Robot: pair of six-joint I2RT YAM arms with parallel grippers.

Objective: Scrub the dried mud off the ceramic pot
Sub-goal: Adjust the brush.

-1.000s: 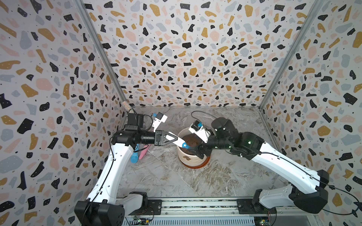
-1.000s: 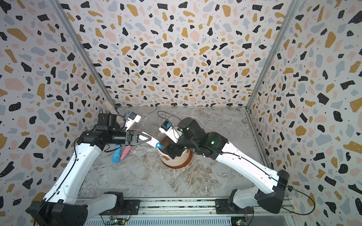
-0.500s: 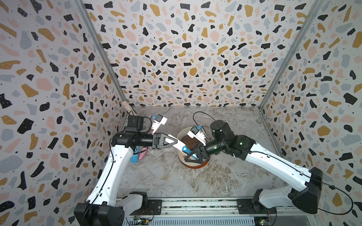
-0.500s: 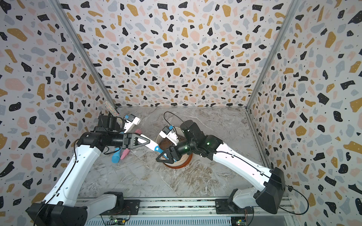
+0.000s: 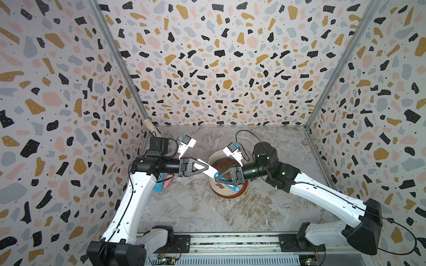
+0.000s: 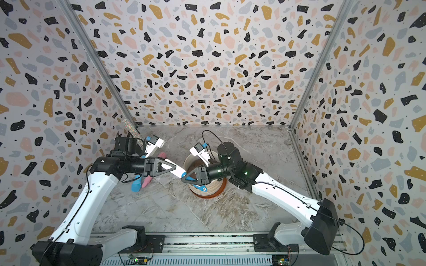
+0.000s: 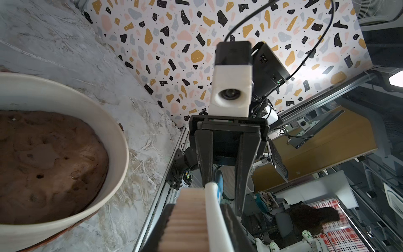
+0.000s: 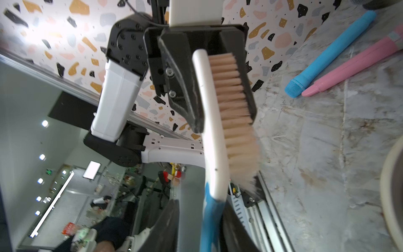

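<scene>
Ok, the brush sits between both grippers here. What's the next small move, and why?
Probably close the right gripper firmly on the blue handle of the brush. The left gripper clamps the bristle head, and the right jaws flank the handle, yet a firm grip isn't clear. Letting go sooner could drop the brush beside the ceramic pot.

Ceramic pot (image 5: 222, 191): cream-white cyl., ribbed lower wall, smooth rim band. Upright at table ctr, seated on terracotta saucer (image 5: 228, 196). Holds dark brown soil (image 7: 48, 163), level below rim. Dried mud: blotches too small to resolve; 6 o'clock wall partly hidden.
</scene>
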